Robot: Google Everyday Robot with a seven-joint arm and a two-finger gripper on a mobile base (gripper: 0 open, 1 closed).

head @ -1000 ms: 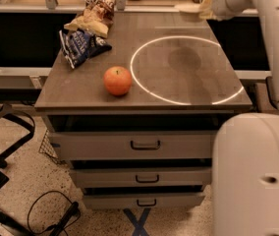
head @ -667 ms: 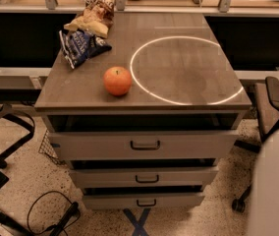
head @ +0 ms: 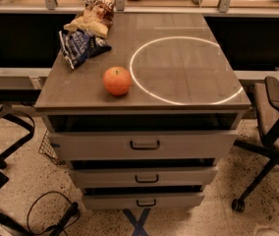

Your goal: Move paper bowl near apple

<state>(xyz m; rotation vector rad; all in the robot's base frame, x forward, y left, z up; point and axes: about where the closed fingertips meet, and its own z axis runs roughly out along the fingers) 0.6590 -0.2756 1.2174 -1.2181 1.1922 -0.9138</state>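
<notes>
Moved: the robot's white arm, which filled the right of the view a second ago, has gone from sight; the apple has stayed put.
Gripper: out of view, so its state cannot be told.
Paper bowl: out of view as well.
Apple (head: 117, 80): on the counter (head: 80, 90) toward 8 o'clock, touching the white light ring (head: 169, 101) at the ring's 9 o'clock edge.
Snack bags: a blue bag (head: 80, 47) and a tan bag (head: 93, 18) at the counter's 11 o'clock, well apart from the apple.
Drawers (head: 144, 144): three, each pulled slightly out.
Office chair (head: 277, 127): at the counter's 3 o'clock.
</notes>
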